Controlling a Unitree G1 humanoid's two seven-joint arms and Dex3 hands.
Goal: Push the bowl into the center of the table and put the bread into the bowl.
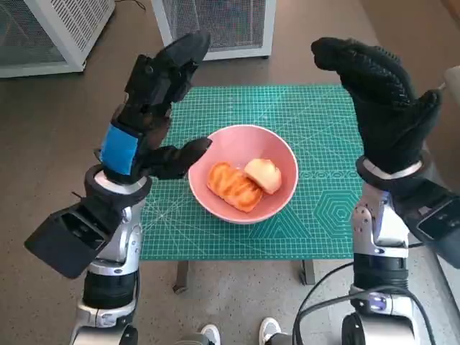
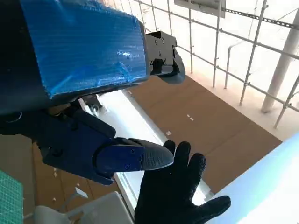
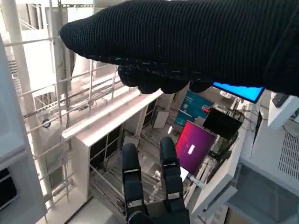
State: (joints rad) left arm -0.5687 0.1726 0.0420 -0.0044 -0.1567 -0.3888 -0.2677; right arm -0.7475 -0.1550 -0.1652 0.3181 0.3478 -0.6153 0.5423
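Green cutting mat (image 1: 316, 122) covers the table; pink bowl (image 1: 284, 154) sits near centre with both bread pieces (image 1: 233, 185) inside. Left hand (image 1: 154, 100) nearer, bowl just to its right; right hand (image 1: 384, 100) raised, both empty, fingers apart.

Lab or industrial test hall — small table with a green gridded cutting mat (image 1: 316, 144), white perforated-metal cabinets (image 1: 215, 25) at 12 o'clock, grey metal railings (image 2: 233, 46) overhead, lit display screens (image 3: 198, 144) — brown floor.
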